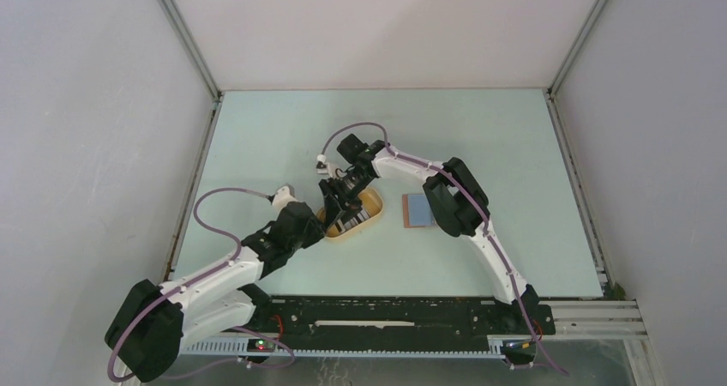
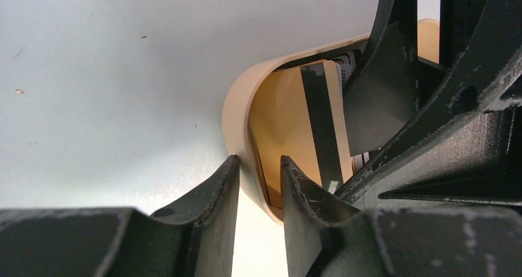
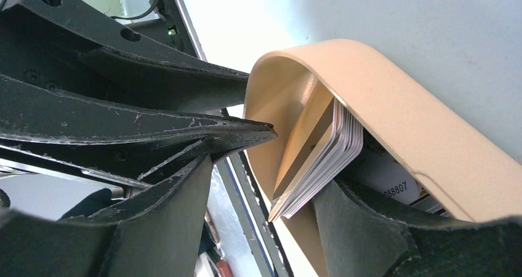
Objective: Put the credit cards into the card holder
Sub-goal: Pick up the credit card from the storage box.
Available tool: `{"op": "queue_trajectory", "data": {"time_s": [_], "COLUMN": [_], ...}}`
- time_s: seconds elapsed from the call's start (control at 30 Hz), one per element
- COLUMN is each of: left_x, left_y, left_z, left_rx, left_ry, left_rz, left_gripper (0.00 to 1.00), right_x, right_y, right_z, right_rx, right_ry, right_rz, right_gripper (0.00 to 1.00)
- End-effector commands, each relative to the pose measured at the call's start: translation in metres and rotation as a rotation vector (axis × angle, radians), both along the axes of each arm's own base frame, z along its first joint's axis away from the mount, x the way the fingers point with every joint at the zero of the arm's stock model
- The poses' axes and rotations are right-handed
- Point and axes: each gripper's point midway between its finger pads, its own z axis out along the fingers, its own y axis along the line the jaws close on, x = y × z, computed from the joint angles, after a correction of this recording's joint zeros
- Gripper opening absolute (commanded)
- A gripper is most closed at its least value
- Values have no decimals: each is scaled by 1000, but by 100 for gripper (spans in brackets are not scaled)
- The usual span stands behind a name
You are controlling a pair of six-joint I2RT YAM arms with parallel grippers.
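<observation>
The table (image 1: 283,129) is carrying everything at the middle of the top view. The left arm (image 1: 214,274) is reaching in from the lower left. The right arm (image 1: 463,206) is arching over from the lower right and dropping onto the same spot.

That spot is the yellow tray (image 1: 375,204), which is lying slantwise at centre. The holder (image 1: 417,210) is lying flat just to the right of it, apart from it and under the right arm's elbow, so the right arm is the nearer one to it.

The cards (image 3: 320,166) are sitting inside the tray, not yet in the holder. In the right wrist view they are standing on edge as one stack and leaning against the tray's curved wall. Their long edge is running from upper right down to lower left.

The right gripper (image 3: 301,160) is straddling that stack with its fingers (image 3: 246,132) spread wide. One tip is hanging clear to the left of the stack and the other is sitting at its lower right, so nothing is being squeezed. Judging from this, the coming pinch needs to close across the stack's thin faces.

The left gripper (image 2: 259,166) is steadying the tray, and appears to be clamping its end wall, one finger outside and one inside.
</observation>
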Motion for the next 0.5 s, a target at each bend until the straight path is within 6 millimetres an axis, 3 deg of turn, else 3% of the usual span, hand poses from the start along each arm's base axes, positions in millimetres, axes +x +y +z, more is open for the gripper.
{"op": "queue_trajectory", "data": {"time_s": [0.0,0.47], "left_x": [8,7], "left_y": [-8,-5], "left_z": [11,14], "left_rx": [-72,-83], "left_ry": [-59,-81], "left_rz": [2,18], "left_gripper": [35,35], "right_x": [-1,6], "right_y": [1,-3], "right_z": [-7,19], "right_rx": [-25,24], "right_ry": [-19,-51], "right_rz": [4,-4], "right_gripper": [70,61]}}
